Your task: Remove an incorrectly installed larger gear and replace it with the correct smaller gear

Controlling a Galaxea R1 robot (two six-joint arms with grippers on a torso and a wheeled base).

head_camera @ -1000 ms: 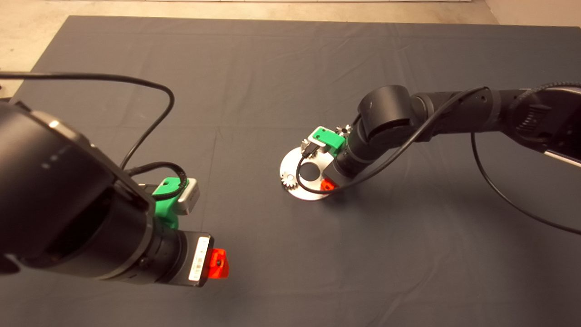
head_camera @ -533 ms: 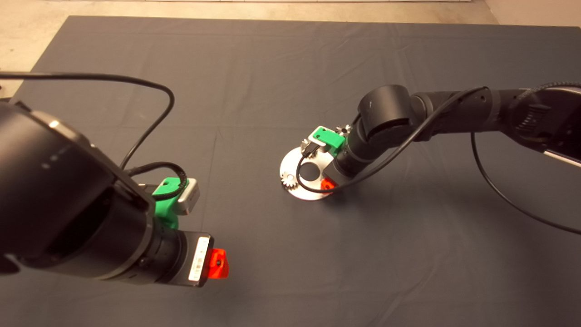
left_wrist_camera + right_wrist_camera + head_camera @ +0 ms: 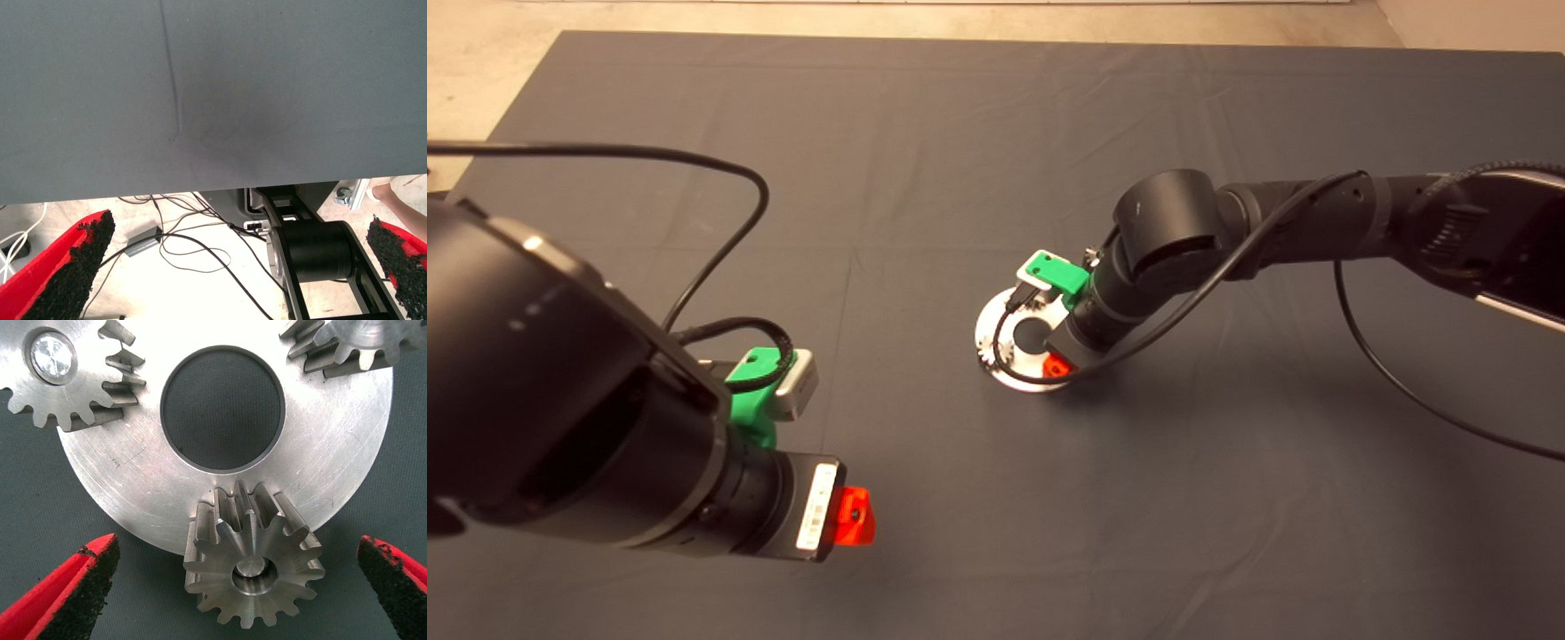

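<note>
A round steel plate with a centre hole lies on the mat and carries three gears. The larger gear, with flared teeth, sits on a pin at the plate's rim. My right gripper is open, one finger on each side of this gear, neither touching it. Two small pinions sit on the plate, one on a shiny pin and the other cut off by the picture's edge. In the head view the right gripper covers part of the plate. The smaller gear, loose, is not clearly visible.
My left gripper hangs open and idle over the mat's near left part. Its wrist view shows the mat's edge, floor cables, the robot's base and a person's foot. A black cable loops over the plate.
The right arm has shifted slightly left over the plate, so its gripper now hides more of it. The left arm has not moved.
</note>
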